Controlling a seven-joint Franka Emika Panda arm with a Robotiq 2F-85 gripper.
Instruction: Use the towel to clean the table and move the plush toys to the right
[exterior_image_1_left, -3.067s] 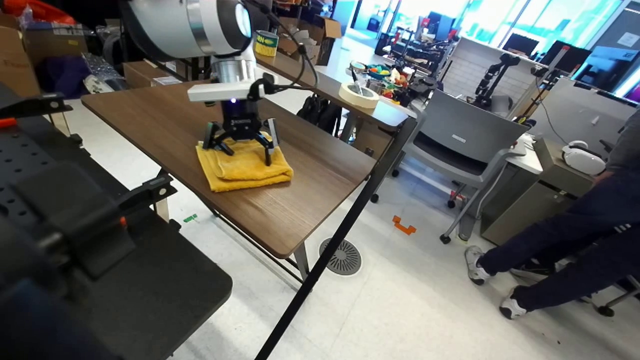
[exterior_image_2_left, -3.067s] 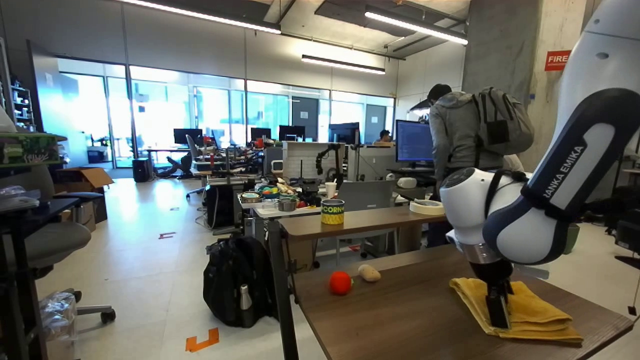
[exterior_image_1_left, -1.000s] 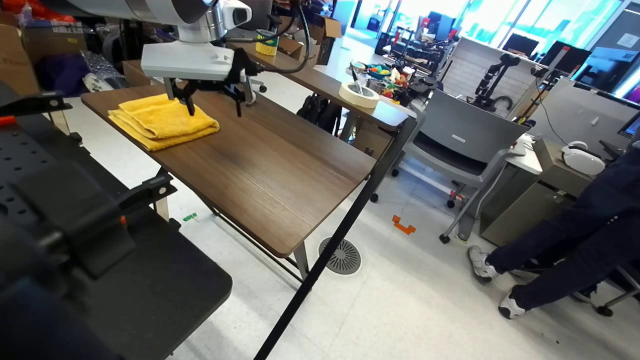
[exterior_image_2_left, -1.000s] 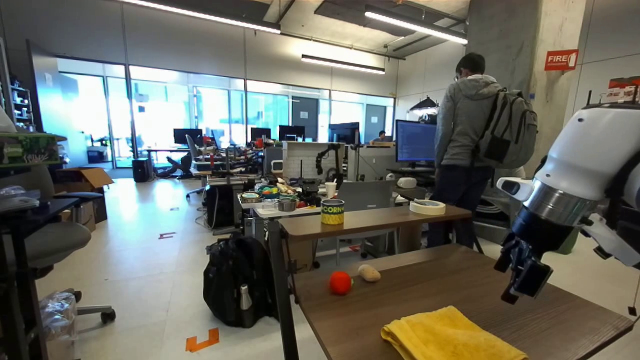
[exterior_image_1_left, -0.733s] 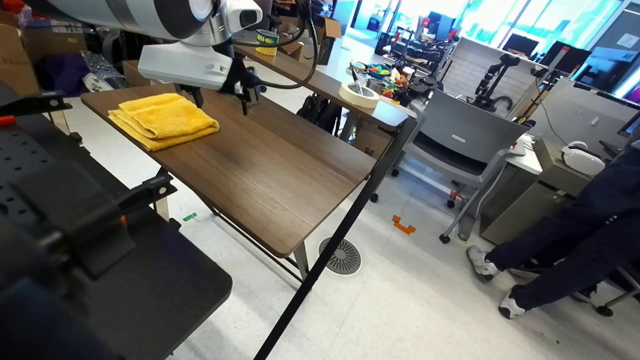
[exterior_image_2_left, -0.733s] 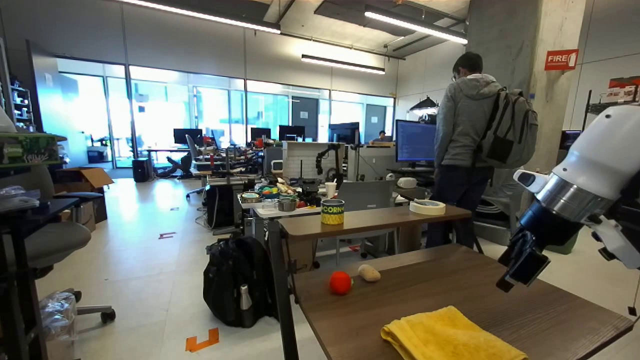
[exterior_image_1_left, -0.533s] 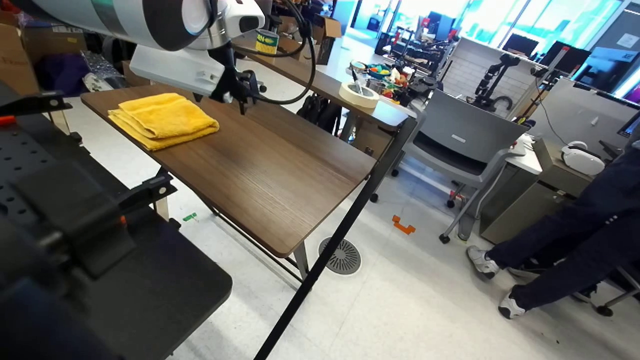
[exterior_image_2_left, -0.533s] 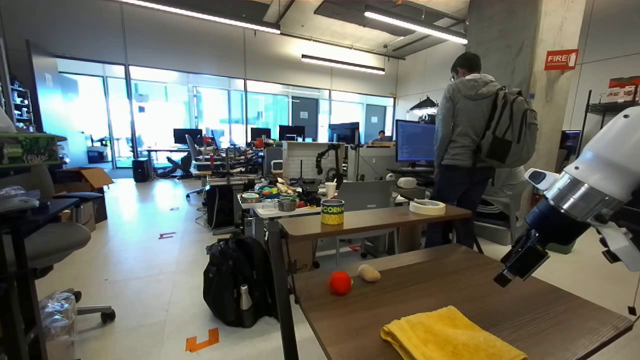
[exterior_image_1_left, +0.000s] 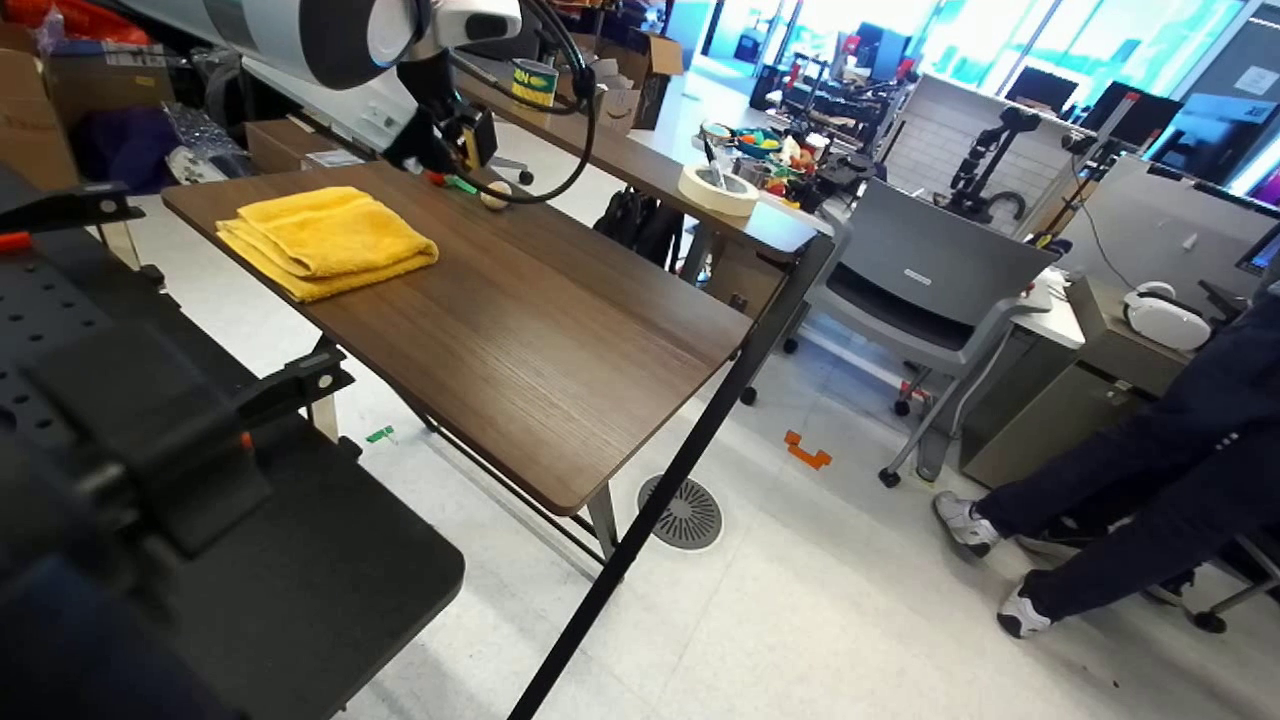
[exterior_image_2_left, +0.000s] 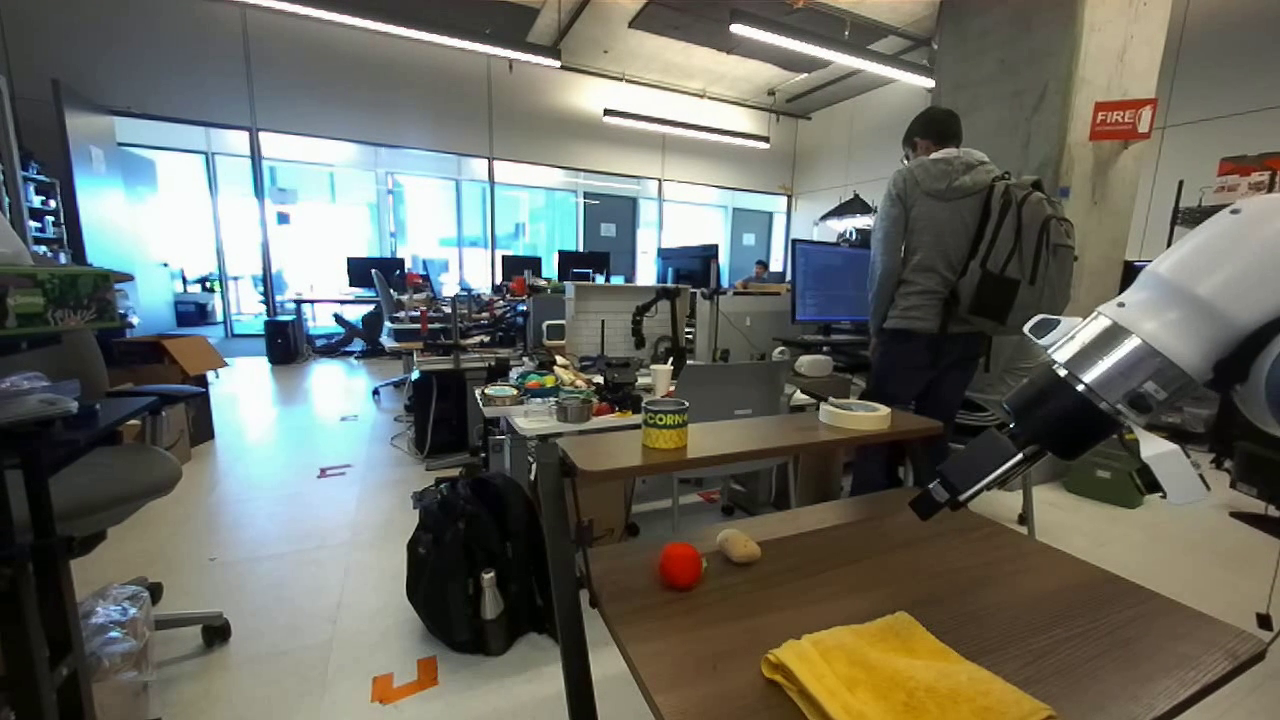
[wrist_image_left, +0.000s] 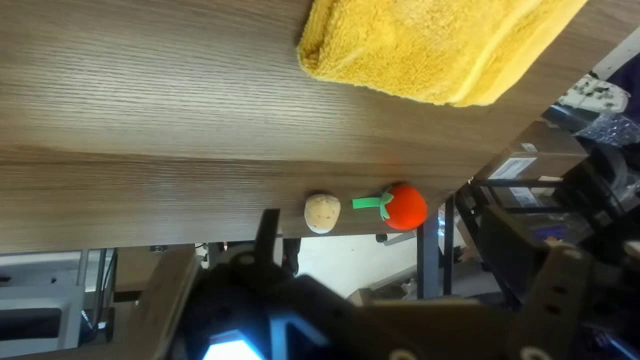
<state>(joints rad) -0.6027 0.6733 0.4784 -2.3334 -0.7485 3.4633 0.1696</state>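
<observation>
The folded yellow towel lies flat on the brown table; it also shows in an exterior view and at the top of the wrist view. A red tomato-like toy with a green stem and a beige potato-like toy sit near the table's edge by the shelf. Both toys, the red one and the beige one, show between my spread fingers in the wrist view. My gripper is open and empty, tilted, above the table and apart from towel and toys.
A raised brown shelf runs along the table's edge, with a corn can and a tape roll. A black backpack stands on the floor. A person stands behind. A black desk lies beside the table.
The towel has shifted along the table toward the toys' end, and my gripper has come off it. Since then the gripper has lifted and tilted toward the toys; towel and toys are still.
</observation>
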